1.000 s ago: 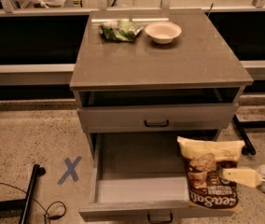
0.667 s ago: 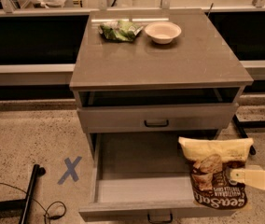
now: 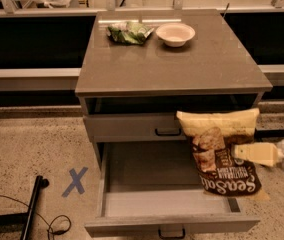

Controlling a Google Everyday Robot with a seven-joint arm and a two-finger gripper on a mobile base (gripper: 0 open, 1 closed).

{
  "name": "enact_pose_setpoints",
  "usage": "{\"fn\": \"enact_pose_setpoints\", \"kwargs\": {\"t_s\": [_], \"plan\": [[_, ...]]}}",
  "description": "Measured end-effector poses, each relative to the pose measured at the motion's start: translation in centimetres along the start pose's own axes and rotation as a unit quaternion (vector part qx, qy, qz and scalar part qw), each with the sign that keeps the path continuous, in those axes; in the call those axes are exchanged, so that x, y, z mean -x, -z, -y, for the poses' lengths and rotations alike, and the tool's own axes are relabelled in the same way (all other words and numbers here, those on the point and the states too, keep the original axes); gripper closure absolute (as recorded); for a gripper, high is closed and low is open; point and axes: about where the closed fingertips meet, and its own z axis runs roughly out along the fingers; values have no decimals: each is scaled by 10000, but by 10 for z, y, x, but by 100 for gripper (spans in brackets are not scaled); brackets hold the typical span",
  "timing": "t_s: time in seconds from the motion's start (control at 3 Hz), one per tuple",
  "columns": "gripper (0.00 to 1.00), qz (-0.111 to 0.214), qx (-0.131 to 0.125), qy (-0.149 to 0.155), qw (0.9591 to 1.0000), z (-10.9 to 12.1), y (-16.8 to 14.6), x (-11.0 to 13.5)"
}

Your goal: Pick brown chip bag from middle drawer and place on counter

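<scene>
The brown chip bag [image 3: 221,151], pale yellow at its top and dark brown below with white "Sea Salt" lettering, hangs above the right side of the open middle drawer [image 3: 167,204]. My gripper [image 3: 239,153] comes in from the right with cream fingers [image 3: 256,154] shut on the bag's right edge. The bag's top reaches up to the shallower drawer front [image 3: 132,126], just under the counter's edge. The counter [image 3: 182,64] is the glossy grey-brown top above.
A small green bag [image 3: 128,32] and a white bowl [image 3: 175,34] sit at the back of the counter. A blue X [image 3: 75,181] is taped on the floor at the left, beside a black pole [image 3: 32,209] and cable.
The bag has risen with my gripper, from low over the drawer's right side to the height of the upper drawer front.
</scene>
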Motion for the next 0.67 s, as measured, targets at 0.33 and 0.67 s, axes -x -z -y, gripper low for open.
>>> {"fn": "enact_pose_setpoints", "kwargs": {"t_s": [0.33,0.67], "plan": [[100,-71,-383,-74,9992,-28,-9,60],[100,14,-728,-262,9970,-46,-8,119]]}}
